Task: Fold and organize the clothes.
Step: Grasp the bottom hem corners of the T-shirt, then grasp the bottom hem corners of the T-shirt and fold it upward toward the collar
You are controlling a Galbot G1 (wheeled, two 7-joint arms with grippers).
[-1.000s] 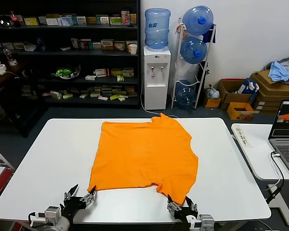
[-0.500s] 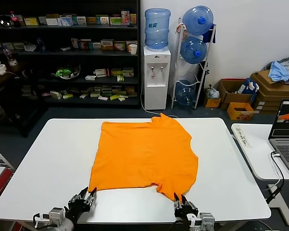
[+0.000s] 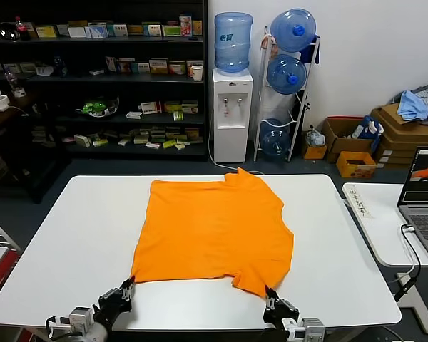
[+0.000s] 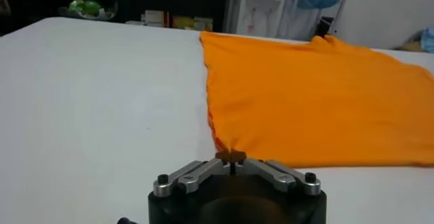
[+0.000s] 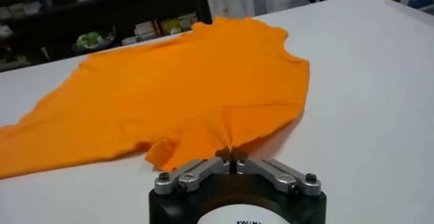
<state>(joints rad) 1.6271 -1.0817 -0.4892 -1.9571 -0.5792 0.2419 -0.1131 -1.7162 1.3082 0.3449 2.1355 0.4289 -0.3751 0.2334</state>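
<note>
**Both grippers pinching the near edge of the orange T-shirt**

The orange T-shirt (image 3: 214, 231) is lying spread out, plain side up, in the middle of the white tabletop (image 3: 71, 235), with its collar pointing to the right and its hem to the left. The cloth is lying mostly flat, with a slight pucker where each corner is being held.

The left gripper (image 3: 123, 291) is sitting low at the near edge of the tabletop, its fingers closed together on the shirt's near left corner; in the left wrist view the left gripper (image 4: 232, 156) is showing its two fingers meeting on a small tuck of orange fabric, with the shirt (image 4: 319, 103) fanning away from it across the tabletop (image 4: 95, 103).

The right gripper (image 3: 273, 299) is sitting at the near right of the shirt, clamped on the lowest corner there (it looks like the sleeve end rather than the hem). In the right wrist view the right gripper (image 5: 232, 156) is pinching a point of cloth, and the shirt (image 5: 183, 89) is gathering into folds toward that pinch while the tabletop (image 5: 366, 83) is showing bare beside it.
</note>
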